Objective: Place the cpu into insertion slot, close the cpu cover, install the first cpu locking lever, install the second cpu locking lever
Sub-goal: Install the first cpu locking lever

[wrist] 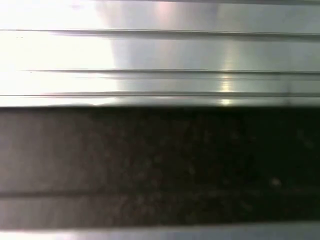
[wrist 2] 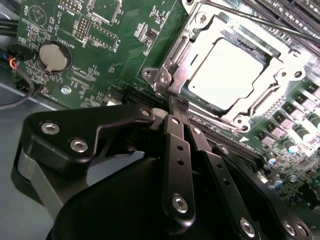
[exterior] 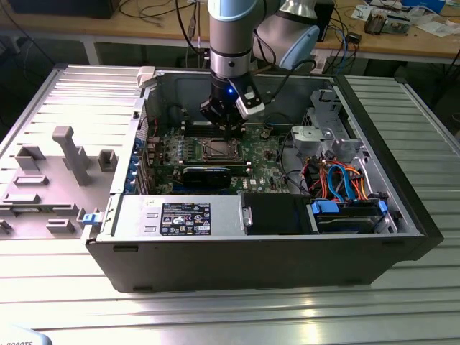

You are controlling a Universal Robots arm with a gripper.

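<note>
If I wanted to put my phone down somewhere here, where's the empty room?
The ribbed metal table in front of the computer case is bare, as is the strip at the exterior view's right. Inside the case it is crowded: cables, the green board, and the claw over the cpu.

An open black desktop computer case [exterior: 259, 262] lies on a ribbed silver metal table [exterior: 237, 316]. Inside, a green circuit board [exterior: 267, 167] sits beside a silver power supply box with a black label [exterior: 180, 217], and orange and blue cables [exterior: 338, 180] run over a blue-edged drive bay [exterior: 348, 212]. A grey plastic fixture tray [exterior: 50, 172] rests at the exterior view's left. A round silver coin battery [wrist 2: 53, 56] sits on the board in the second wrist view
</note>
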